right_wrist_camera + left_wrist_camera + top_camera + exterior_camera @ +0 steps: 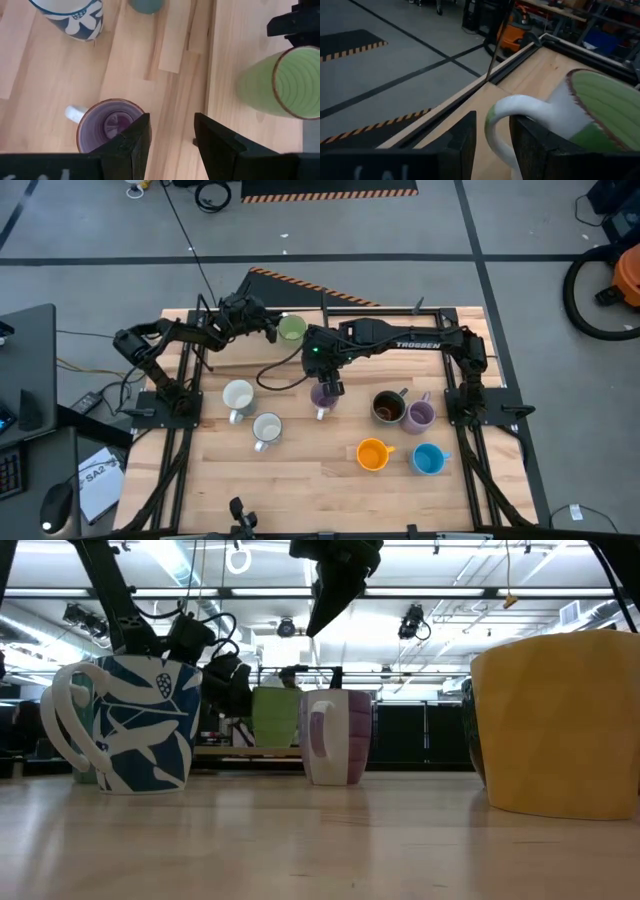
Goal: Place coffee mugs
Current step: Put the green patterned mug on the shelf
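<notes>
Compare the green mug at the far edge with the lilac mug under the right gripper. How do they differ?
The green mug has the left gripper open around its white handle; the lilac mug is untouched, with the right gripper open above it. The green mug stands at the table's far edge, the lilac mug near the middle. Both stand upright, empty.

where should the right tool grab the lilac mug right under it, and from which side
A judgement: take the lilac mug by its rim wall, coming straight down from above. It stands upright with its mouth open to the right tool, whose open fingers hang well above the rim. One finger inside and one outside, on the side away from the white handle, looks cleanest.
</notes>
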`<state>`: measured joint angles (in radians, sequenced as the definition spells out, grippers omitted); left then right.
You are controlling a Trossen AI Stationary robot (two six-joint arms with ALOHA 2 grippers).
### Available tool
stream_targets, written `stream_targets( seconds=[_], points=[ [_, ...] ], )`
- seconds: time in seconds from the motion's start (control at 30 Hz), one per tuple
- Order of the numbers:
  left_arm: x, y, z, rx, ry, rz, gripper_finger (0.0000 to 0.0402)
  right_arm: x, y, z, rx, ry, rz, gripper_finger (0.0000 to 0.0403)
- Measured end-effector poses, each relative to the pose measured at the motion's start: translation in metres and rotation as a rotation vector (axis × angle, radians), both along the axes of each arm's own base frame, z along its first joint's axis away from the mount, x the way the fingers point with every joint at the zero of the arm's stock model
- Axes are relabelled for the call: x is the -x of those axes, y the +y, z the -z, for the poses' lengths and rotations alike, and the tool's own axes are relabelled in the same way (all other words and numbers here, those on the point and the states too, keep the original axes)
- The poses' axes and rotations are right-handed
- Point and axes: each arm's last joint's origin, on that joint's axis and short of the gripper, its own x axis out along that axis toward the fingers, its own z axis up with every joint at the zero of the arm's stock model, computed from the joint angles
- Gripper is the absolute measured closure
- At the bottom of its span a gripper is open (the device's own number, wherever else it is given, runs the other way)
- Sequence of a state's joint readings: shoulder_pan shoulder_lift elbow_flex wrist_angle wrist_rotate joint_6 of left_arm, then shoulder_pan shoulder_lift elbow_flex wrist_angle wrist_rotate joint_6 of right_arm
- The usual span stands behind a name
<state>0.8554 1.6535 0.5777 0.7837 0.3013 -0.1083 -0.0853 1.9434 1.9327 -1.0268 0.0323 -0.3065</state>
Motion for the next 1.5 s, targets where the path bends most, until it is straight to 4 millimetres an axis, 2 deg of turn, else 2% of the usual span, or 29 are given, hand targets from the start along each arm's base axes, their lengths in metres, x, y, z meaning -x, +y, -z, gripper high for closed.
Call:
stream_targets(
  seconds=[0.97,1.5],
  points=[
    [0.005,0.0,0.008,0.081,0.073,-0.01,0.0278,0.002,-0.001,0.001,0.003,0.028,-0.006,0.0243],
    [0.022,-0.017,-0.015,0.161,0.165,-0.014,0.0278,0.005,-0.005,0.003,-0.007,0.054,0.017,0.0243]
  ],
)
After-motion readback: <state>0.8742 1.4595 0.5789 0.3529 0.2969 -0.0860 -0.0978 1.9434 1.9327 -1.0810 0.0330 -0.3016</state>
